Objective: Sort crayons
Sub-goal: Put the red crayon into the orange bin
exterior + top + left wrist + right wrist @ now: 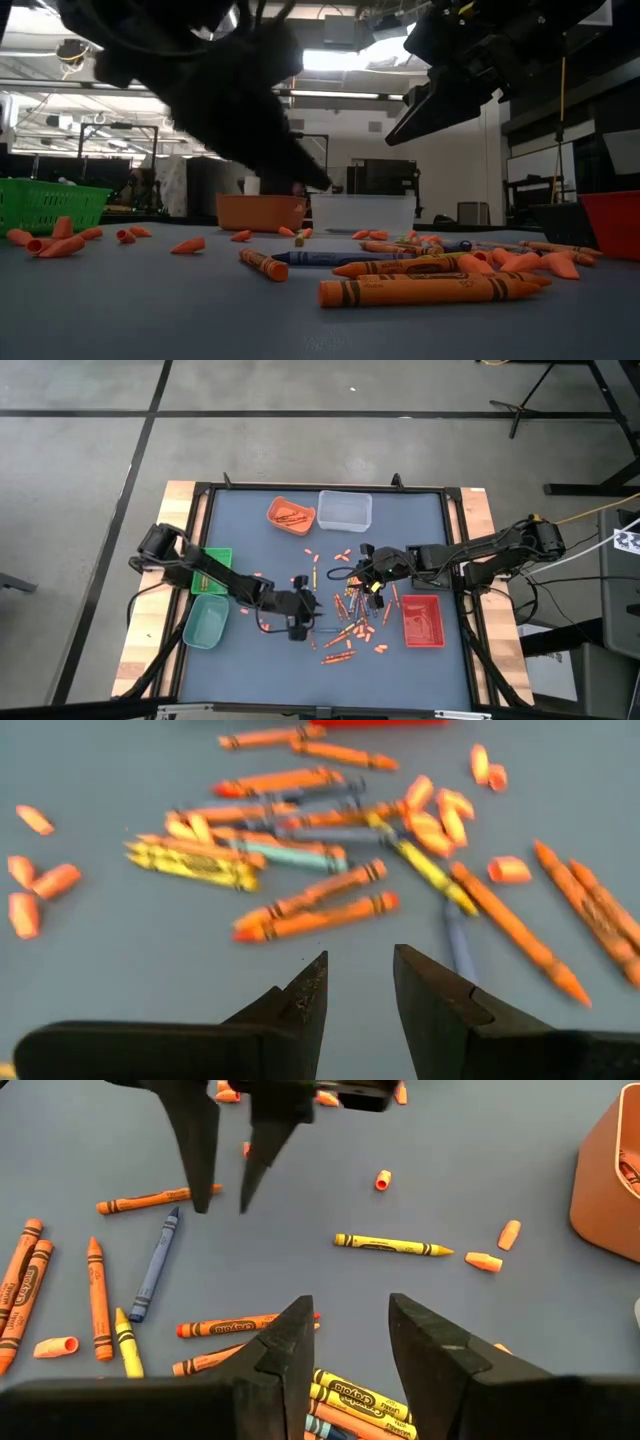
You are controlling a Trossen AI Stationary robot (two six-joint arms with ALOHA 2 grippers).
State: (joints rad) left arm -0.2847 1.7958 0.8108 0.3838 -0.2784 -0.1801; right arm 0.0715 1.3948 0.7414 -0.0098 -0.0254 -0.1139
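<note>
While both hover over crayons, left claw and right claw gape.

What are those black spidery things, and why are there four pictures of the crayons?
They are two robot arms. Each ends in a gripper with two dark fingers. One picture looks down from above, one looks level across the table, and two come from cameras on the arms' wrists. In the top picture the left gripper and the right gripper hang over a scatter of thin orange, yellow and blue crayons on the dark blue-grey table. Around them sit a green basket, a teal plastic tray, an orange tray, a clear tray and a red tray. Both grippers' fingers are open and hold nothing.
</note>
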